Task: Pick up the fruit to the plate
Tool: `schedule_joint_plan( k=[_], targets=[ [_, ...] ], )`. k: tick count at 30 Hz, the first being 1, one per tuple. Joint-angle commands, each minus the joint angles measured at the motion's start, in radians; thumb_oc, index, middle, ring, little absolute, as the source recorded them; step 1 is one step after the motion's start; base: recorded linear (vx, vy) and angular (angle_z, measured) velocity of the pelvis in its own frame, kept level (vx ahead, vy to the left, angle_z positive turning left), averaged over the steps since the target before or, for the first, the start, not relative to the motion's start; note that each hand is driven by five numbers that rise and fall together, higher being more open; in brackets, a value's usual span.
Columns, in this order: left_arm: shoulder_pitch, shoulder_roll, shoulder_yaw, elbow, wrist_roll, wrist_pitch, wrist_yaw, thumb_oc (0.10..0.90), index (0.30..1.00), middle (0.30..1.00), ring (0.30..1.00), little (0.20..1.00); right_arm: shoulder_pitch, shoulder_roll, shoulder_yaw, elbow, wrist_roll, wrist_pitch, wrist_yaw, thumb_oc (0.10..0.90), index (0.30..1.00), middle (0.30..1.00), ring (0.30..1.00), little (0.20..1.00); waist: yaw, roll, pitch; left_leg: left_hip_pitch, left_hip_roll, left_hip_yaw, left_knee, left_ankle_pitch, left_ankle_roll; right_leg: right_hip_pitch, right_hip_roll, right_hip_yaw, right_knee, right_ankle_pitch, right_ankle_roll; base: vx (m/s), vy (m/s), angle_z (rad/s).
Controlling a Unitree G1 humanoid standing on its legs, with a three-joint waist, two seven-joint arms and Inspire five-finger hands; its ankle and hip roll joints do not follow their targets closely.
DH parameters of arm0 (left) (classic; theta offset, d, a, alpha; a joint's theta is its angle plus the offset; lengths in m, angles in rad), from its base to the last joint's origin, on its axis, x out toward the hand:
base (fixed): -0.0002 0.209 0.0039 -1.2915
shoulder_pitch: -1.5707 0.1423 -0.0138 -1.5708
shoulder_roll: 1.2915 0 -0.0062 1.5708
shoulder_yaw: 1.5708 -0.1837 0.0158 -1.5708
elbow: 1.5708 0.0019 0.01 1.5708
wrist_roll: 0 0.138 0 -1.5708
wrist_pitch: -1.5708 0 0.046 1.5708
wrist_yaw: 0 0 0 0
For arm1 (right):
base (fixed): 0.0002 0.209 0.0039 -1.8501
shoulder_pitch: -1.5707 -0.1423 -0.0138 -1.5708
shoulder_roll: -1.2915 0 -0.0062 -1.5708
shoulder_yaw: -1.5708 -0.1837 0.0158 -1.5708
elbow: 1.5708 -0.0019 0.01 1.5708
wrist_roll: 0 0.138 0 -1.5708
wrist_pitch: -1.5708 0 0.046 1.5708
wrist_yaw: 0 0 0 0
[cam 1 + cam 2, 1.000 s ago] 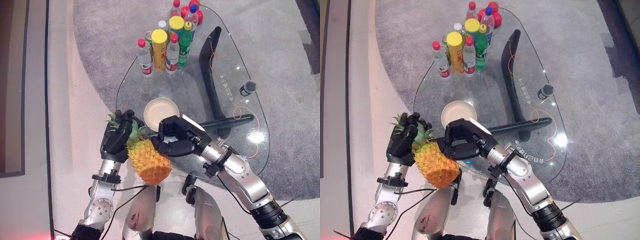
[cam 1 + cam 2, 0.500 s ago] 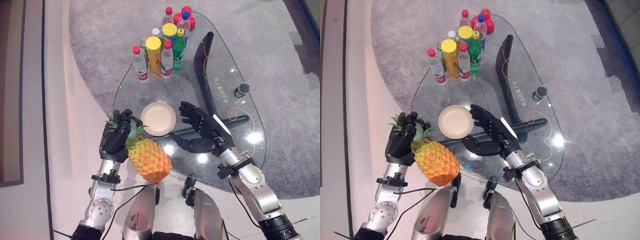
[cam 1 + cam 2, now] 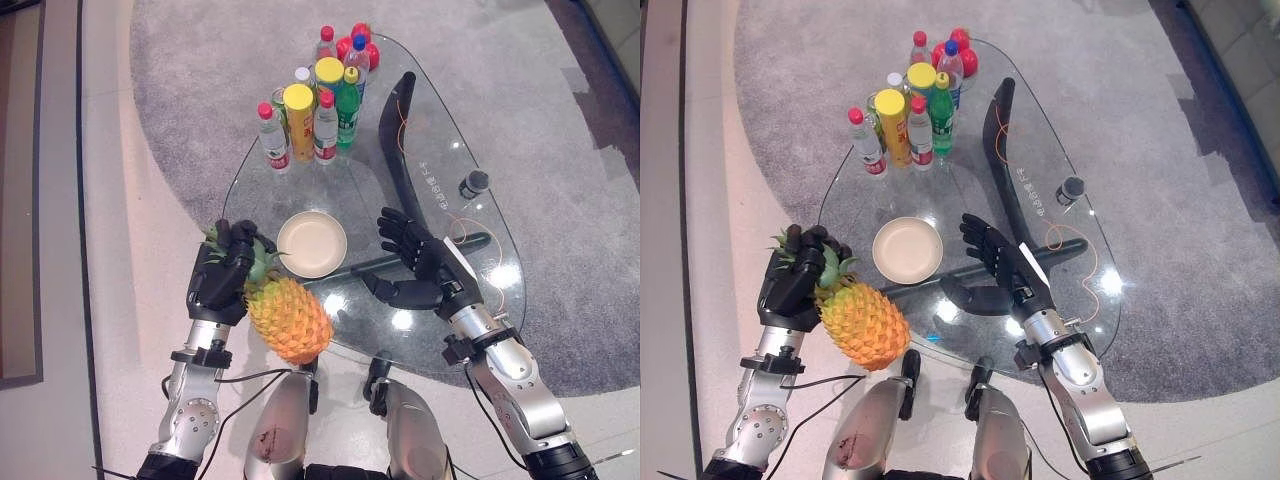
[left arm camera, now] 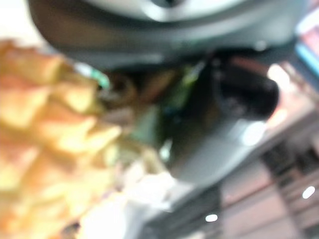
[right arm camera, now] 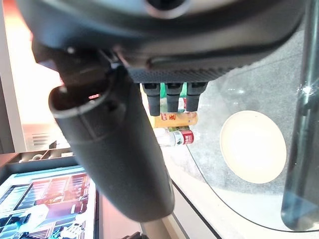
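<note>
**One pineapple, held just short of the plate**

One fruit matters here: the pineapple (image 3: 288, 318), gripped by its leafy crown in the left robot hand (image 3: 220, 278), whose dark fingers are curled round the green leaves. The fruit hangs at the near edge of the glass table (image 3: 420, 130), its long axis slanting from the crown in the grasp down and toward the robot's middle, heavy end lowest. The left wrist view shows the yellow, scaled skin close against the hand.

The cream plate (image 3: 312, 244) lies on the glass just beyond and a little to the right of the crown, near the fruit without touching it. The carry is therefore short: forward and slightly rightward from the left robot hand, which is plainly the nearer one and already has the load. My reading is that the fruit is already held clear of the table rim and can be swung straight over the dish.

The right robot hand (image 3: 415, 262) hovers over the glass on the other side of the plate, fingers spread and holding nothing; its own wrist view shows straight fingers with the plate past them. It stands beside the route rather than across it.

Further off, a cluster of bottles (image 3: 310, 115) stands at the far end of the table, with something red (image 3: 358, 48) behind it and a small dark-capped object (image 3: 473, 184) toward the right edge. All are well apart from the plate, so nothing blocks the way.
</note>
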Motion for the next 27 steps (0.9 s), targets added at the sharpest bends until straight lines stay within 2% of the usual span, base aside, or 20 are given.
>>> schedule_joint_plan(
  k=[1, 5, 6, 10, 17, 21, 27],
  targets=[
    [-0.035, 0.021, 0.067, -0.169, 0.159, -0.167, 0.056, 0.1, 0.3, 0.3, 0.3, 0.2, -0.015, -0.028, -0.028, -0.08, 0.041, -0.042, 0.0, 0.8, 0.9, 0.9, 0.9, 0.9, -0.013, 0.03, -0.057, 0.021, -0.071, 0.01, 0.044, -0.072, 0.037, 0.04, 0.049, -0.024, 0.074, 0.007, 0.035, 0.06, 0.022, -0.01],
    [-0.057, 0.066, 0.074, -0.132, 0.353, -0.271, 0.212, 0.1, 0.3, 0.3, 0.3, 0.2, 0.008, -0.036, 0.01, -0.036, 0.058, 0.004, 0.017, 0.8, 0.9, 0.9, 0.9, 0.9, -0.022, 0.03, -0.061, 0.025, -0.069, 0.019, 0.051, -0.068, 0.03, 0.041, 0.048, -0.021, 0.08, 0.0, 0.035, 0.08, 0.027, -0.02],
    [-0.057, 0.065, 0.074, -0.132, 0.355, -0.271, 0.214, 0.1, 0.3, 0.3, 0.3, 0.2, 0.008, -0.036, 0.01, -0.036, 0.058, 0.004, 0.017, 0.8, 0.9, 0.9, 0.9, 0.9, -0.022, 0.03, -0.061, 0.025, -0.069, 0.019, 0.051, -0.068, 0.03, 0.041, 0.048, -0.021, 0.081, -0.001, 0.035, 0.08, 0.033, -0.03],
    [-0.106, 0.104, 0.054, -0.085, 0.574, -0.355, 0.428, 0.1, 0.3, 0.3, 0.3, 0.2, 0.022, -0.047, 0.075, 0.018, 0.086, 0.039, 0.026, 0.8, 0.9, 0.9, 0.9, 0.9, -0.038, 0.025, -0.054, 0.014, -0.067, 0.035, 0.077, -0.068, 0.023, 0.025, 0.045, -0.012, 0.1, -0.002, 0.036, 0.07, 0.039, -0.02],
    [-0.21, 0.146, 0.008, -0.02, 0.785, -0.397, 0.663, 0.1, 0.3, 0.3, 0.3, 0.2, -0.003, -0.062, 0.149, 0.085, 0.112, 0.062, 0.005, 0.8, 0.9, 0.9, 0.9, 0.9, -0.056, 0.02, -0.027, -0.032, -0.064, 0.057, 0.113, -0.073, 0.02, -0.035, 0.039, 0.0, 0.138, 0.0, 0.043, -0.01, 0.028, -0.08],
    [-0.289, 0.182, -0.014, 0.027, 0.901, -0.395, 0.796, 0.1, 0.3, 0.3, 0.3, 0.2, -0.034, -0.077, 0.191, 0.119, 0.127, 0.073, 0.0, 0.8, 0.9, 0.9, 0.9, 0.9, -0.068, 0.019, -0.027, -0.112, -0.058, 0.075, 0.145, -0.077, 0.019, -0.119, 0.039, 0.011, 0.167, 0.004, 0.046, -0.07, 0.039, -0.05],
    [-0.391, 0.224, -0.031, 0.099, 0.989, -0.406, 0.948, 0.1, 0.3, 0.3, 0.3, 0.2, -0.071, -0.085, 0.245, 0.167, 0.171, 0.102, 0.017, 0.8, 0.9, 0.9, 0.9, 0.9, -0.081, 0.019, -0.027, -0.198, -0.042, 0.092, 0.168, -0.074, 0.015, -0.216, 0.046, 0.025, 0.198, 0.013, 0.048, -0.04, 0.032, -0.09]
  ],
)
